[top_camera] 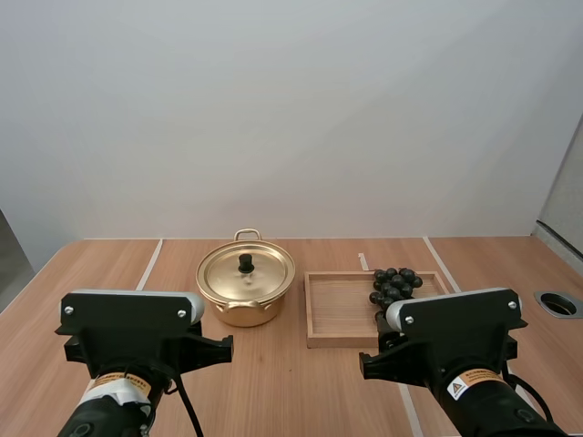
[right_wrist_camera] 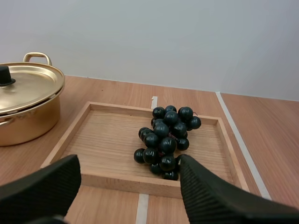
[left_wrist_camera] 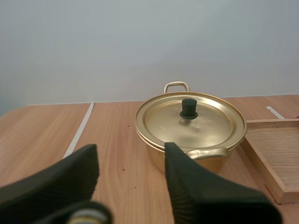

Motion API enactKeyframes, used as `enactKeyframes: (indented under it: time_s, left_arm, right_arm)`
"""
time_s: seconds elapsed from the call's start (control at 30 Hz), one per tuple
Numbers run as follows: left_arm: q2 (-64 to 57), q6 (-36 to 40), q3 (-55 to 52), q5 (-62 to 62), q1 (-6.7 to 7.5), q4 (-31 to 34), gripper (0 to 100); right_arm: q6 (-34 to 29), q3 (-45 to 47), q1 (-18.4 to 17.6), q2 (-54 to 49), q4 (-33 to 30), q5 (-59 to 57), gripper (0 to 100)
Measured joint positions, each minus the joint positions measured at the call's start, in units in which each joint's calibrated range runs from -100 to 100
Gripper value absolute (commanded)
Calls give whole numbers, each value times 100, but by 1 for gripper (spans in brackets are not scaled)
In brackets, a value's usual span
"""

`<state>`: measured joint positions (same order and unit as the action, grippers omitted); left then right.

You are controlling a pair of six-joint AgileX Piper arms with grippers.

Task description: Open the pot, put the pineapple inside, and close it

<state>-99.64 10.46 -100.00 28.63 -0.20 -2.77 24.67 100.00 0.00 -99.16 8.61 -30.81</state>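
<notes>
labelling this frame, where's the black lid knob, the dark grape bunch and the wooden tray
round black lid knob [left_wrist_camera: 189, 108], left wrist view, its middle
bunch of dark round grapes [right_wrist_camera: 166, 140], right wrist view, centre of cluster
shallow rectangular wooden tray [top_camera: 337, 305], high view, bare floor beside the grapes

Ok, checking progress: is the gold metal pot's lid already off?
No, the round gold lid with its black knob sits closed on the gold metal pot.

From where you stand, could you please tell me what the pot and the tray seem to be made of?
The pot and lid look like gold-coloured metal, polished: the lid shows soft reflections. Its knob seems black plastic. The tray looks like pale, matt wood, with visible grain.
</notes>
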Motion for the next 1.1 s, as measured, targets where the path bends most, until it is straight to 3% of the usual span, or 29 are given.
enactKeyframes:
  time_s: [0.63, 0.67, 0.77, 0.8, 1.1]
  left_arm:
    - [0, 0, 0, 0, 0, 0, 0]
    - [0, 0, 0, 0, 0, 0, 0]
    - [0, 0, 0, 0, 0, 0, 0]
    - [0, 0, 0, 0, 0, 0, 0]
    - [0, 0, 0, 0, 0, 0, 0]
  right_arm:
    - [0, 0, 0, 0, 76, 0, 98]
    - [0, 0, 0, 0, 76, 0, 81]
    - [0, 0, 0, 0, 86, 0, 4]
    - [0, 0, 0, 0, 86, 0, 0]
    - [-9, 0, 0, 0, 100, 0, 0]
